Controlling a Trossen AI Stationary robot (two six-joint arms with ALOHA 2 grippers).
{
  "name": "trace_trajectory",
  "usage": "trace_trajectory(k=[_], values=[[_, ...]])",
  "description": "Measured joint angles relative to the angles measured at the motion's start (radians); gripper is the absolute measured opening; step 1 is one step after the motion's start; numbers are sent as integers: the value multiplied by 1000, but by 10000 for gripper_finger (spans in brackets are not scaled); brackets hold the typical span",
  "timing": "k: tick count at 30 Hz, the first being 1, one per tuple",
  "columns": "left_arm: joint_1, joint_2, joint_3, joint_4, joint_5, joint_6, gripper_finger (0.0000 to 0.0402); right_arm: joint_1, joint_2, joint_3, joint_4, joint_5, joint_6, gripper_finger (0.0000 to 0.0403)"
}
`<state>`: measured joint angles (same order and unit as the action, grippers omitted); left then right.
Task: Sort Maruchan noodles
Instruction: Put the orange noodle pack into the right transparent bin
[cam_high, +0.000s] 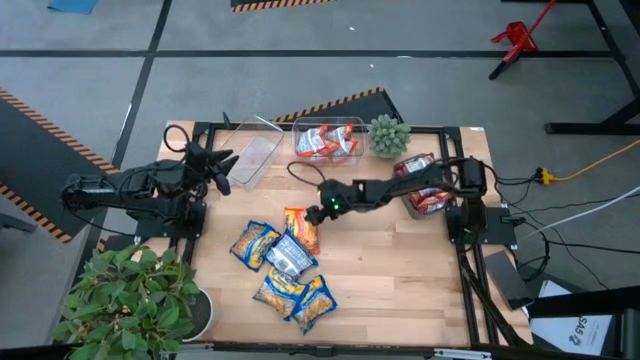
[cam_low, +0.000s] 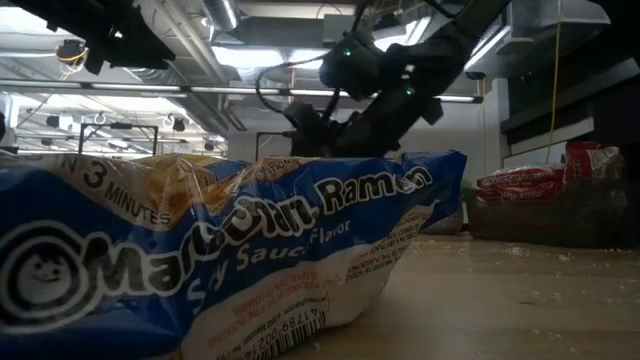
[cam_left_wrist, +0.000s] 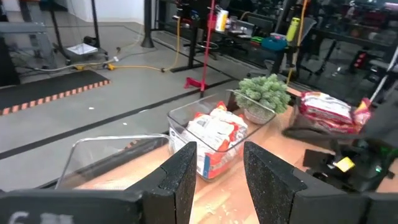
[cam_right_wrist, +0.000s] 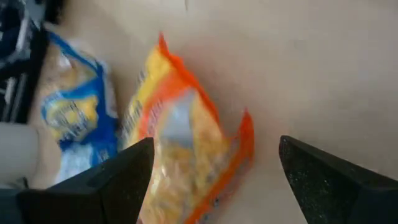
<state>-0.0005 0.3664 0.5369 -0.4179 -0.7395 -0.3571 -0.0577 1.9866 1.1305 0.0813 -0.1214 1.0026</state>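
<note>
Several Maruchan packets lie flat in a loose pile on the wooden table: an orange one (cam_high: 301, 229) and yellow-and-blue ones (cam_high: 255, 243) (cam_high: 296, 292). One yellow-and-blue packet fills the front of the low view (cam_low: 220, 260). My right gripper (cam_high: 313, 212) hangs open above the orange packet (cam_right_wrist: 180, 143), one finger on either side of it and apart from it. It also shows raised in the low view (cam_low: 330, 125). My left gripper (cam_high: 222, 165) is open and empty near the table's far left, beside an empty clear bin (cam_high: 255, 157).
A clear bin (cam_high: 327, 140) with red-and-white packets stands at the far middle, and a small green spiky plant (cam_high: 388, 135) stands beside it. A bin with red packets (cam_high: 425, 192) stands at the right. A large leafy plant (cam_high: 135, 295) is at the near left corner.
</note>
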Motion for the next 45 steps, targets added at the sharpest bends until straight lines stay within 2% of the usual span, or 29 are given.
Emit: trace_trajectory(k=[8, 11, 14, 21, 23, 30, 33, 39, 45], values=[[0, 0, 0, -1, 2, 0, 127, 52, 92, 6, 170, 13, 64, 332], [0, 0, 0, -4, 3, 0, 127, 52, 101, 7, 171, 15, 72, 309], [0, 0, 0, -6, 2, 0, 127, 50, 104, 6, 165, 21, 69, 252], [0, 0, 0, -12, 2, 0, 127, 43, 107, 4, 168, -11, 70, 59], [0, 0, 0, -14, 2, 0, 127, 43, 109, 3, 200, -25, 69, 22], [0, 0, 0, -17, 1, 1, 127, -15, 63, 17, 202, -75, 92, 28], [0, 0, 0, -17, 1, 1, 127, -63, 1, 20, 198, -82, 56, 10], [0, 0, 0, -17, 1, 1, 127, -175, -135, 21, 146, -136, 4, 15], [0, 0, 0, -16, -2, 1, 127, -335, -269, 21, 18, -176, -106, 12]])
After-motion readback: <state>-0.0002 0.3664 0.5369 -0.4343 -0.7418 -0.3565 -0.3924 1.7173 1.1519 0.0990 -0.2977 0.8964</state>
